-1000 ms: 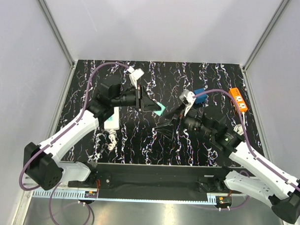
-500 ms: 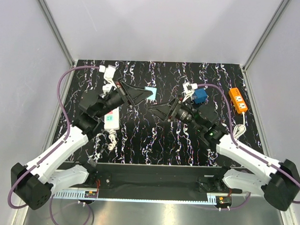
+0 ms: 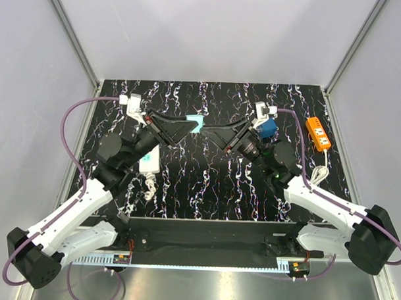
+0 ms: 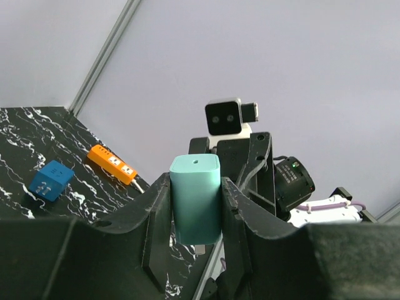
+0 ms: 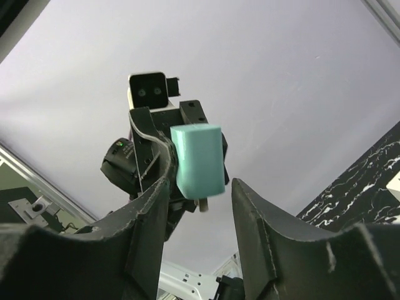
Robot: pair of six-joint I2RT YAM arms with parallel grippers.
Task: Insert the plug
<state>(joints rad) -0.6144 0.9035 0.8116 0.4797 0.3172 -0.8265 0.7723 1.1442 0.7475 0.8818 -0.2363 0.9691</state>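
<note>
The left end effector (image 4: 195, 182) is clamped on a teal plug (image 4: 195, 200), one finger (image 4: 159, 206) pressed against each of its side faces. The plug stands upright between them, its flat top with a small hole above the fingertips. It is held up in the air over the far middle of the black marbled tabletop (image 3: 206, 183), touching nothing else there.

The right end effector (image 5: 200, 183) faces it from the right, tip to tip with the left one in the overhead view. Its jaws stand moderately wide, one on each side of the plug. A clear gap shows between the plug and one finger (image 5: 250, 212). Against the other finger the plug looks close, but I cannot tell whether they touch. A metal prong shows at the plug's underside in the right wrist view.

On the tabletop, a blue block (image 3: 268, 128) lies at the far right. An orange power strip (image 3: 318, 133) lies further right, near the edge. A white power strip (image 3: 149, 160) lies on the left side, partly under the left arm.
</note>
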